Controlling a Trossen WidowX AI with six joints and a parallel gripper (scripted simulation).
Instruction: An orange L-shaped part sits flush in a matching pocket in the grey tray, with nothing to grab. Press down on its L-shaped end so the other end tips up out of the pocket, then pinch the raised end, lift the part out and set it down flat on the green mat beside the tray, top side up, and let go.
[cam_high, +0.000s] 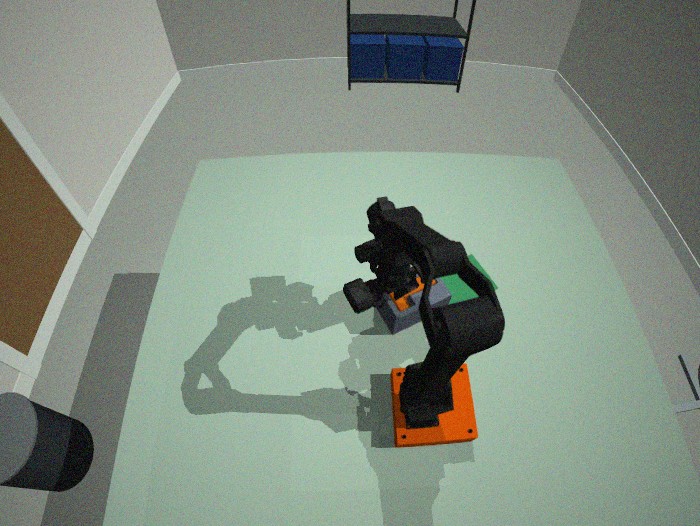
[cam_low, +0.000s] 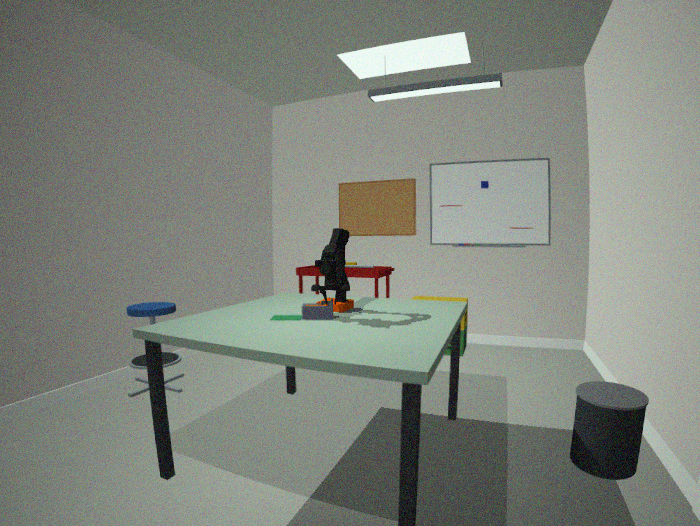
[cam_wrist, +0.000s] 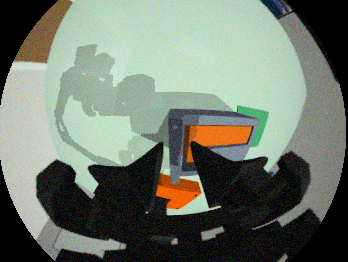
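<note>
The grey tray (cam_high: 406, 319) (cam_low: 315, 311) (cam_wrist: 174, 136) stands on the table in front of the arm's base. The orange L-shaped part (cam_high: 406, 297) (cam_wrist: 219, 136) lies in the tray's pocket, partly hidden by the arm in the overhead view. My gripper (cam_high: 400, 285) (cam_wrist: 177, 144) points down just over the tray's near end. Its fingers are drawn partly together with a gap between them, and nothing is in that gap. The green mat (cam_high: 459, 285) (cam_low: 284, 317) (cam_wrist: 254, 117) lies flat right beside the tray, on its far side from the fingers.
The arm's orange base plate (cam_high: 458, 418) is bolted to the table close behind the tray. The folded arm (cam_high: 452, 316) hangs over the tray and part of the mat. A shelf with blue bins (cam_high: 404, 56) stands by the far wall, off the table.
</note>
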